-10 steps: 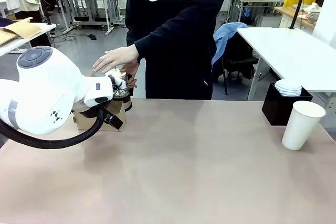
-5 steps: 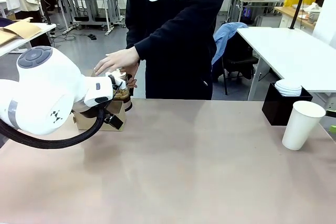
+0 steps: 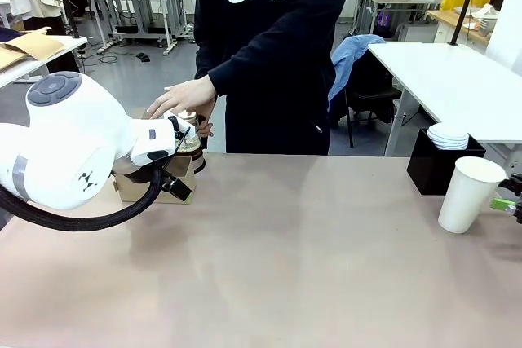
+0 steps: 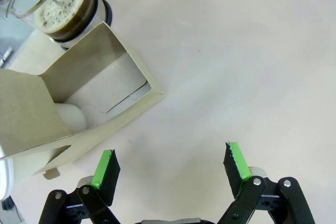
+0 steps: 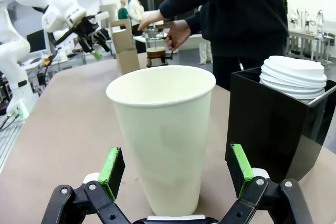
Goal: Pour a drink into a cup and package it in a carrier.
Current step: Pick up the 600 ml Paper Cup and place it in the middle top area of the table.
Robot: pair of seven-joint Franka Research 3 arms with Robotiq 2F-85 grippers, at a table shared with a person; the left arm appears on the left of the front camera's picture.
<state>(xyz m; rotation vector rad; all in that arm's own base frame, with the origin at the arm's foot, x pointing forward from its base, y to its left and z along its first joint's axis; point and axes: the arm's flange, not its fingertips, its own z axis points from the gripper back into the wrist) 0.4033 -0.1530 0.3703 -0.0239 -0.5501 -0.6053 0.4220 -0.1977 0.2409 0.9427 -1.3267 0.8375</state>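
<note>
While the cup (image 3: 471,193) is plain white, the person's sweatshirt (image 3: 277,55) reads "SB".

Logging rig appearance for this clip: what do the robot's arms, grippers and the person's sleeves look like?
White, glossy, rounded left arm with grey joint cap and looping black cable. Black linkages with green pads on left gripper and right gripper. Person's sleeve: long, black.

1. Bright, even indoor light comes from overhead; shadows on the table (image 3: 310,266) are soft and faint
2. Both wrist views bend straight lines near their edges
3. The cup (image 5: 163,129) is sharp up close; the room behind looks slightly soft
</note>
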